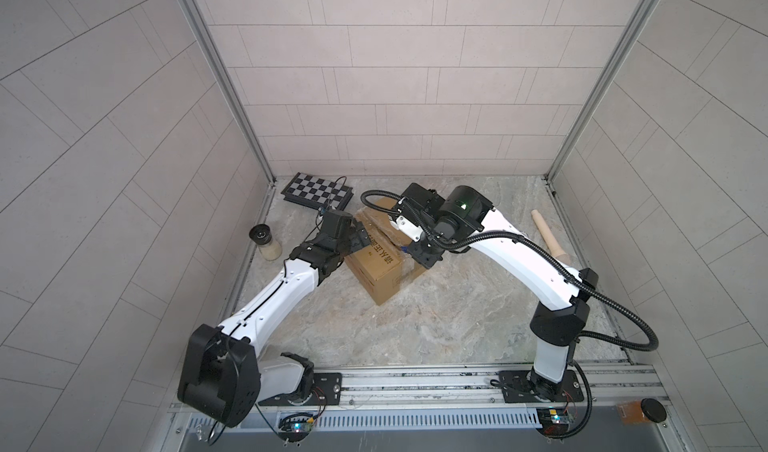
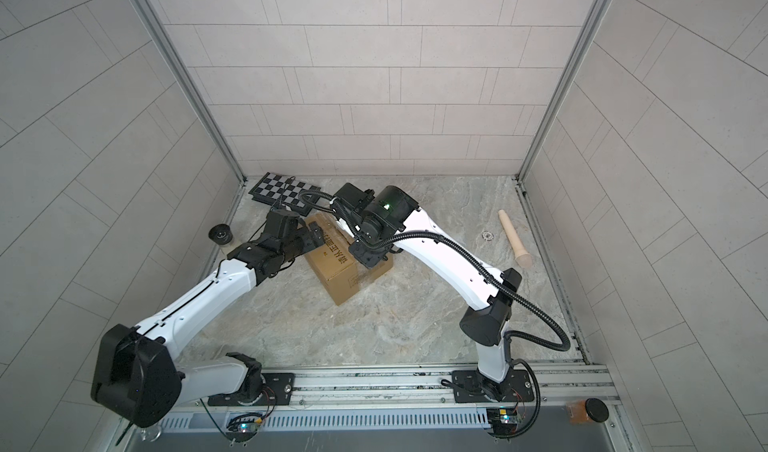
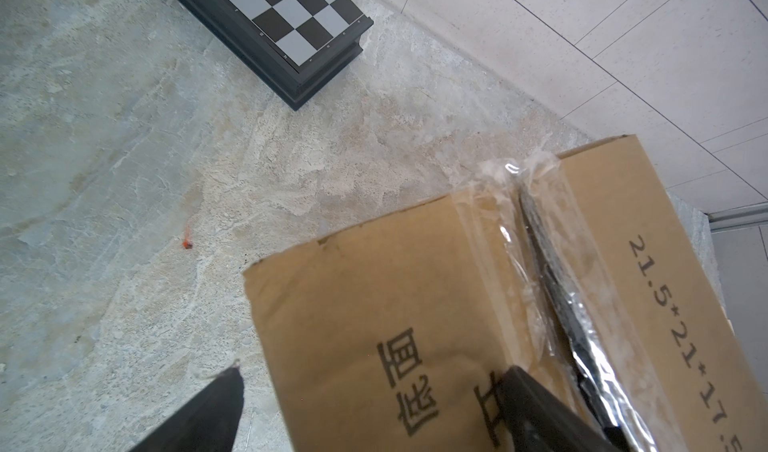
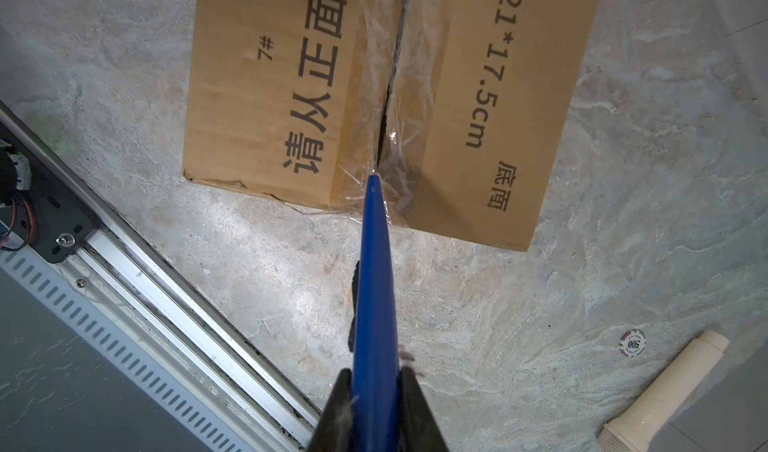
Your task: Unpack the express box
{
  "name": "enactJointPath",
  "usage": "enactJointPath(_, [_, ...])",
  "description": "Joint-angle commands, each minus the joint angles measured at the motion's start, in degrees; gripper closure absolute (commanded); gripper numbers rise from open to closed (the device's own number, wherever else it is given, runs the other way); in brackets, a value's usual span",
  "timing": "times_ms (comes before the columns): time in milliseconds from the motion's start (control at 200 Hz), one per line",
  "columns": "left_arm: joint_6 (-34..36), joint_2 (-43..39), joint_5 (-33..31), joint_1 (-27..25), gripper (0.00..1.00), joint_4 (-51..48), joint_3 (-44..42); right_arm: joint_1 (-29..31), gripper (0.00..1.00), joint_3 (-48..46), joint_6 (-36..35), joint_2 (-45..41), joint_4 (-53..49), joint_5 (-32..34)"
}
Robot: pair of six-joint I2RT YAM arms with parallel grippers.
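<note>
Well, I'm watching my left claw gaping wide, straddling the left top edge of the express box, which is sitting left of centre on the counter. Further right, my right claw is gripping a blue tool, its tip touching the box's clear tape.

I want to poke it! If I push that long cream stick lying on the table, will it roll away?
Probably, sideways: the stick looks round and lies flat on the smooth table. Its wider end may make it curve.
</note>
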Motion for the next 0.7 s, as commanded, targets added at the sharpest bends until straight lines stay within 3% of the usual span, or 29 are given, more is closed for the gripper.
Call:
enactJointPath(0, [1.02, 2.75, -4.70, 0.73, 0.01, -10.86, -3.17, 0.90, 1.00, 1.65, -1.10, 4.67, -5.15, -4.78])
enactJointPath(696, [0.47, 4.63, -5.18, 0.75, 0.01, -9.89, -4.30, 0.92, 1.00, -2.76, 2.05, -5.79, -11.49, 1.59])
